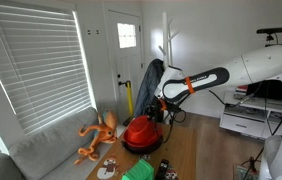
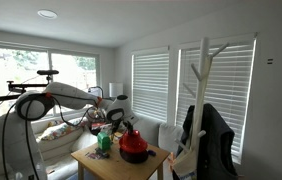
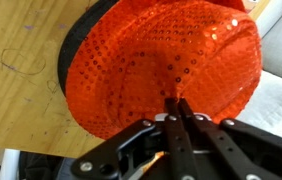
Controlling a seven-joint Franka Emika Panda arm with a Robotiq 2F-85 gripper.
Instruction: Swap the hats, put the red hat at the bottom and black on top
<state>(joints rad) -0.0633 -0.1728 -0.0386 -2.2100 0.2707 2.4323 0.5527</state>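
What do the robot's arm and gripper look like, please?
The arm is glossy white with rounded links; it has a black section and an orange band near the wrist. The gripper is black, with two slim fingers that taper from a bulky black body. Black cables can be made out.

Upper hat (image 3: 161,60) atop lower hat (image 3: 69,40) on table (image 3: 11,85)

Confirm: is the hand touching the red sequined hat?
Touching. In the wrist view the hand is closed, its fingertips pinching the crown of the red sequined hat.
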